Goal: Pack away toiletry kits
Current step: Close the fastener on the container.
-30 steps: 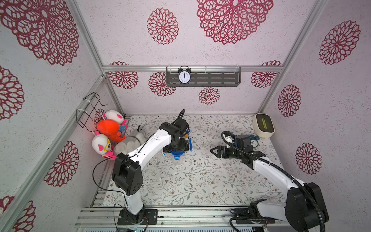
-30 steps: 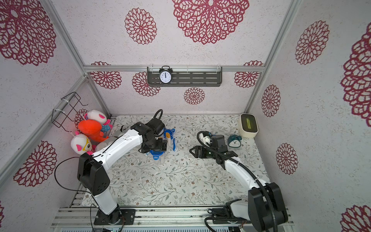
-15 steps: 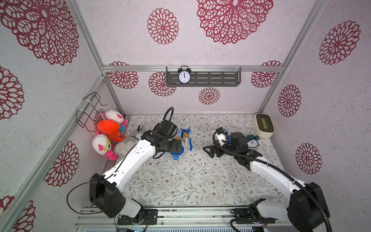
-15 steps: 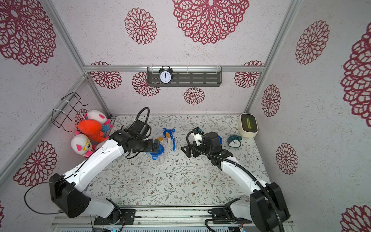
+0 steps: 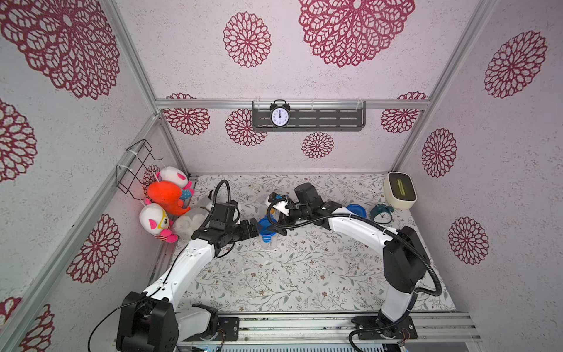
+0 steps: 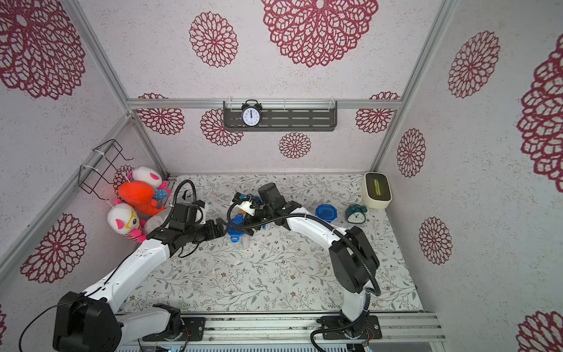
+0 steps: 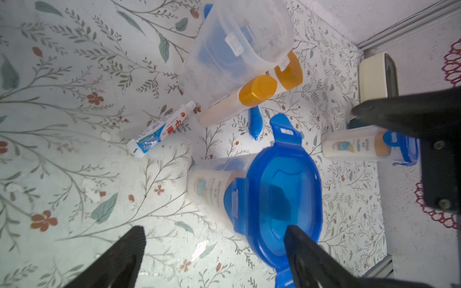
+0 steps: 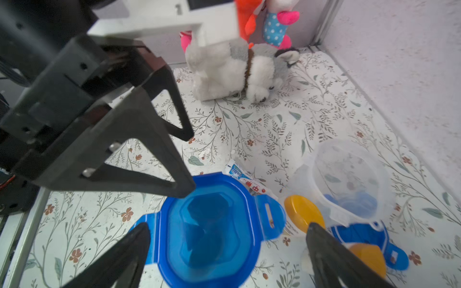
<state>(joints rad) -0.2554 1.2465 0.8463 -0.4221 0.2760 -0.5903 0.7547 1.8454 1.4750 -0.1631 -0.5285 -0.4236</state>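
Left gripper [image 7: 215, 230] and right gripper [image 8: 228, 227] both hang spread wide, facing each other over the upright blue-lidded jar [image 7: 282, 199], which sits centred under the right's fingertips and off-centre beneath the left's.

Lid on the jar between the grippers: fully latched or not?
Not fully: the blue lid sits on its jar, but two opposite tabs stick out flat, unlatched.

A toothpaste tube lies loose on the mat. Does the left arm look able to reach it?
Probably yes. The tube lies bare on the mat ahead of the open left gripper; the lidded jar stands beside that path, not across it.
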